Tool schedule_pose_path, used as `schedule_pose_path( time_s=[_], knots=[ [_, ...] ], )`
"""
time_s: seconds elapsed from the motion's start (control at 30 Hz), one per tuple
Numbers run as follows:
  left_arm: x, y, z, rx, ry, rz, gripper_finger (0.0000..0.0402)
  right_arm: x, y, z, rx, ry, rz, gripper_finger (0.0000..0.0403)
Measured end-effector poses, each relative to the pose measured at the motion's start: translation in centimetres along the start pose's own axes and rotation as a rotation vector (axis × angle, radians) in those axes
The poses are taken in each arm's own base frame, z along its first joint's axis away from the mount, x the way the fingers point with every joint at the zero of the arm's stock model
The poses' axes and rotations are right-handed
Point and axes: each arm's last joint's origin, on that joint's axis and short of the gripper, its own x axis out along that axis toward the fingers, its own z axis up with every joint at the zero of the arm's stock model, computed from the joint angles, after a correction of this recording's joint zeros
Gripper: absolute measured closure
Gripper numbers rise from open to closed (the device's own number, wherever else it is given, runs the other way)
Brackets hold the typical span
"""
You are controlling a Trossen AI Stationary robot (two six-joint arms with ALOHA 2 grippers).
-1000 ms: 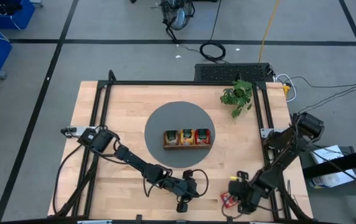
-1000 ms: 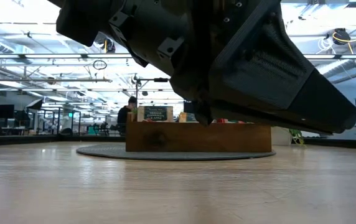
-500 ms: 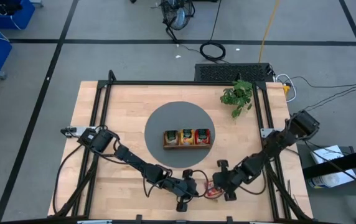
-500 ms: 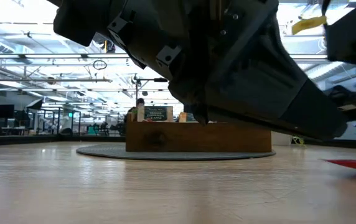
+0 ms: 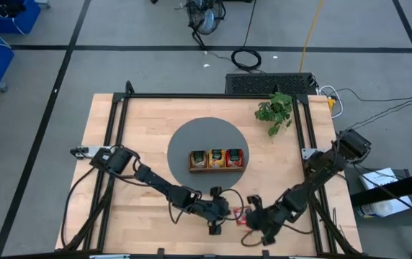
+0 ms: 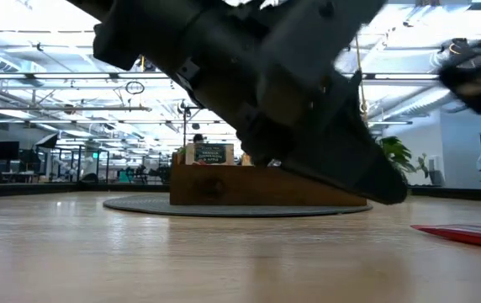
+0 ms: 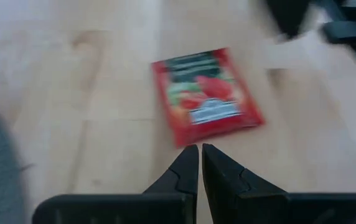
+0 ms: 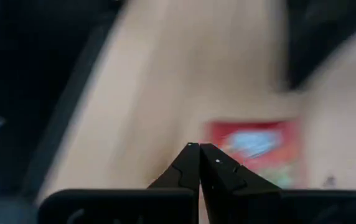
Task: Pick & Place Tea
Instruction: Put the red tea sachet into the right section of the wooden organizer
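Tea counts out as one loose red sachet (image 5: 240, 215) lying flat on the bare wood at the lower centre of the high view, plus sachets packed upright in the wooden tray (image 5: 218, 168), which has three compartments and sits mid-frame on a round grey mat (image 5: 184, 140). The loose sachet is a flat, glossy, squarish packet with a printed label; in the left wrist view it lies just ahead of the fingertips (image 7: 192, 163), not touching them. Two dark claws flank it: the left claw (image 5: 219, 218) just to its left, fingers pressed almost together and holding nothing; the right claw (image 5: 251, 216) just to its right, fully closed and empty. The table (image 5: 141, 115) is pale planked wood with a black frame along its edges. One small potted plant (image 5: 274, 111) stands at upper right. Open wood lies to the left of the mat.
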Motion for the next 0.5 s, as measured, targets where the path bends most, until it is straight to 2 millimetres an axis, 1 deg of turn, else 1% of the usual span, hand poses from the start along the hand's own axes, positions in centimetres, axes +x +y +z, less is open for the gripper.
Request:
schedule_pose_path(
  time_s=[0.03, 0.13, 0.23, 0.33, 0.4, 0.5],
  knots=[
    [0.0, 0.2, 0.0, -0.004, 0.001, 0.018, 0.0376, -0.1, 0.5, -0.3, 0.019, 0.02, 0.033, 0.0403],
    [0.2, 0.7, 0.2, -0.029, -0.008, 0.024, 0.0376, 0.3, 1.6, -1.3, 0.053, 0.055, 0.054, 0.0403],
    [0.2, 0.9, 0.3, -0.067, -0.008, 0.034, 0.0376, 1.0, 2.0, -2.1, 0.074, 0.078, 0.033, 0.0403],
    [0.4, 1.0, 0.1, -0.078, -0.019, 0.056, 0.0376, 1.8, 1.6, -2.6, 0.086, 0.083, -0.037, 0.0403],
    [0.6, 1.0, -0.1, -0.078, -0.025, 0.053, 0.0376, 2.6, 1.0, -2.8, 0.094, 0.1, -0.084, 0.0403],
    [1.4, 1.0, -0.7, -0.085, -0.026, 0.03, 0.0376, 3.1, 0.1, -2.9, 0.131, 0.134, -0.133, 0.0403]
  ],
)
